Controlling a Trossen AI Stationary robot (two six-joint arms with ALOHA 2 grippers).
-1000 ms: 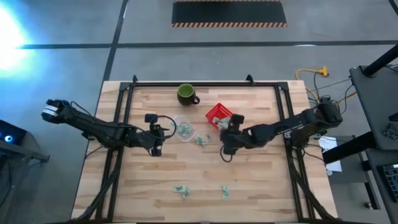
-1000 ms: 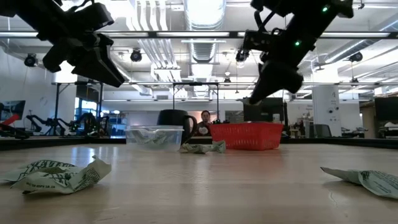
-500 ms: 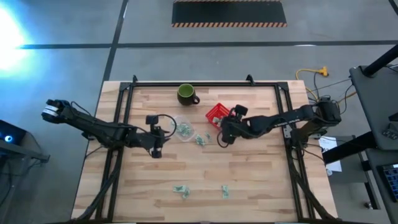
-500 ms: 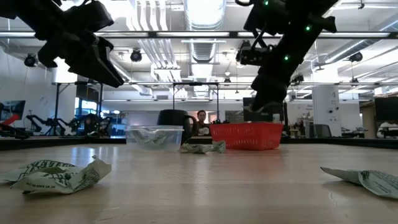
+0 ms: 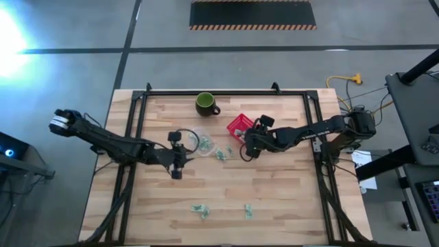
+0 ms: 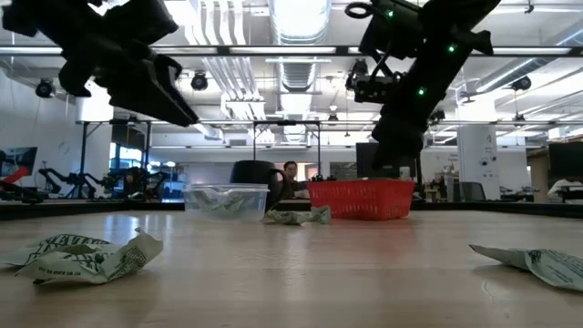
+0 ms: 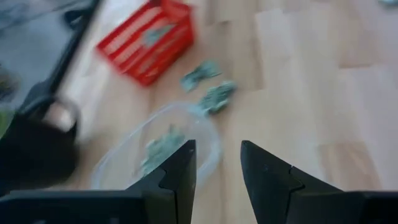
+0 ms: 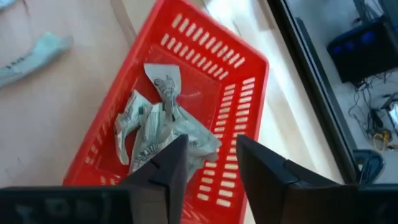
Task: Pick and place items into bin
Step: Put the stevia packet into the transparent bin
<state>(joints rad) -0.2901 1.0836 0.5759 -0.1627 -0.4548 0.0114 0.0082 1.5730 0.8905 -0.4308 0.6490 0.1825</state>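
Right wrist view is showing the right pincer hanging parted and empty over the red bin, where crumpled items are lying. The left pincer is hovering parted near a clear container; more pieces are waiting on the tabletop.

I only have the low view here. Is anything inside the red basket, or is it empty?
Observer: Crumpled wrappers lie in the basket. The right gripper hangs open above them, holding nothing.
Operator: What about the left gripper? I just see a dark shape up top.
Observer: The left gripper is open and empty, above the table beside the clear bowl, on the side away from the basket.
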